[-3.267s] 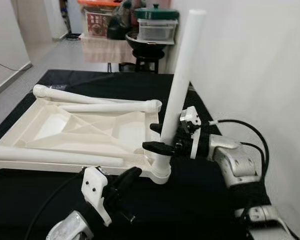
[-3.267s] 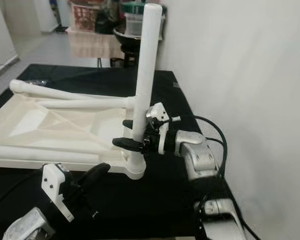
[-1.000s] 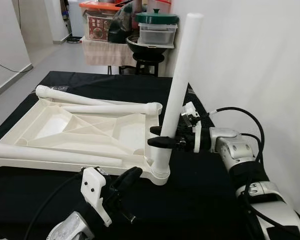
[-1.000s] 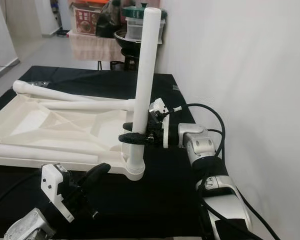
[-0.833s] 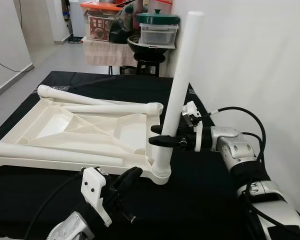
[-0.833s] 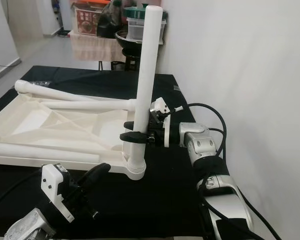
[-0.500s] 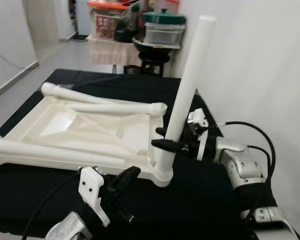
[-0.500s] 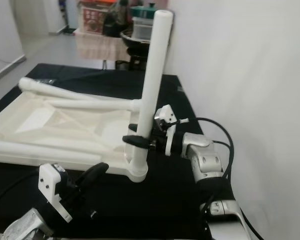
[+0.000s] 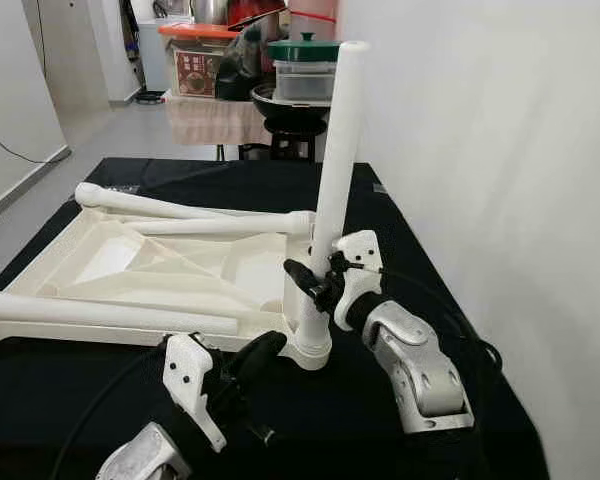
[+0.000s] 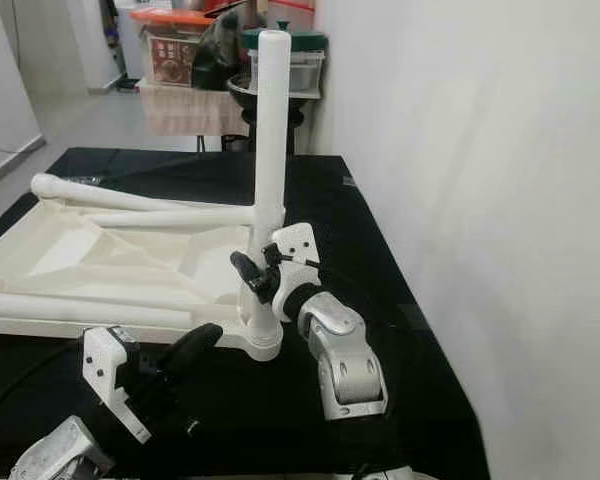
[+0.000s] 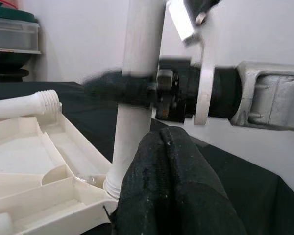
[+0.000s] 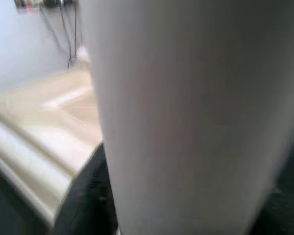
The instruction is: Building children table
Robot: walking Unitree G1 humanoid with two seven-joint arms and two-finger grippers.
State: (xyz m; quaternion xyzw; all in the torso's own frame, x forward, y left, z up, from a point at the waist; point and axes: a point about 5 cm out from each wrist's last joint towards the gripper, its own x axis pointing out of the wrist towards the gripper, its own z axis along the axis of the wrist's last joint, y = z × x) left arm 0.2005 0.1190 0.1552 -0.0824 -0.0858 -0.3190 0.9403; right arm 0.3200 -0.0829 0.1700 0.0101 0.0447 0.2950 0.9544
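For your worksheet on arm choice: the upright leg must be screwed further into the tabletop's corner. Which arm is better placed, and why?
Right. The right gripper is clamped on the leg just above the tabletop corner; the left gripper sits beside the base, holding nothing.

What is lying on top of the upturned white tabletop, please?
Three loose white legs lie across the tabletop. A fourth leg stands in its corner socket, the right gripper clasping it. The leg's thread shows at its foot.

Right wrist view's a smear: the leg (image 12: 186, 112) swamps the lens, all out of focus, its ends cut off by the frame. The right claw (image 9: 315, 283) sits tight round that leg, far finger hidden behind it. Left claw (image 11: 171, 196) is a dark lump up close, so its fingers can't be separated. The tabletop (image 9: 130, 270) runs off the frame's left edge.
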